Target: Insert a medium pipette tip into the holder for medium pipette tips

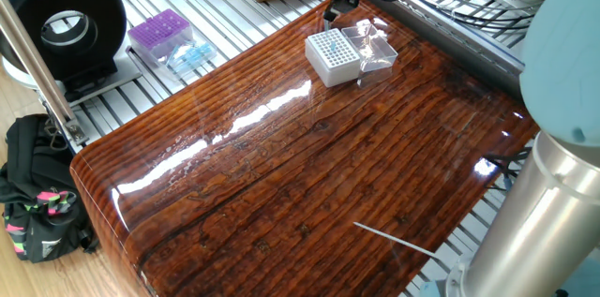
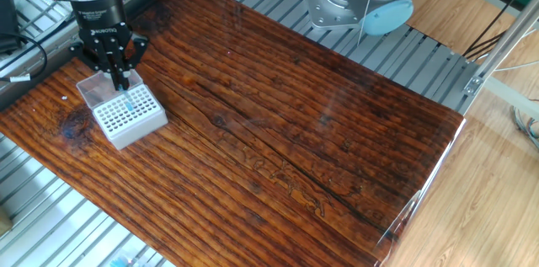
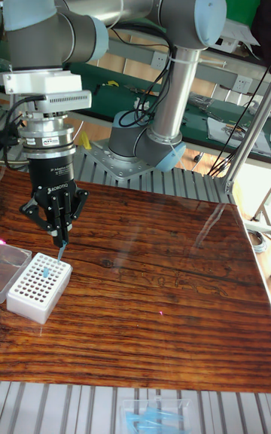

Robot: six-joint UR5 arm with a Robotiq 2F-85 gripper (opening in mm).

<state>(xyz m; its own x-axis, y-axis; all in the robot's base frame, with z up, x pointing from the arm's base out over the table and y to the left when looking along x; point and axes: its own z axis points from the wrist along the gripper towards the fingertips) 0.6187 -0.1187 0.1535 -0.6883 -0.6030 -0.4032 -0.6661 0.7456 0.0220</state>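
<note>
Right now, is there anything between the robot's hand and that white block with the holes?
Only the tip, pinched in the hand and pointing down over the holder. The tall view shows it best.

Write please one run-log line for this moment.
gripper: shut on pipette tip | position: above white holder | tip: not yet seated | clear lid: open beside holder
</note>
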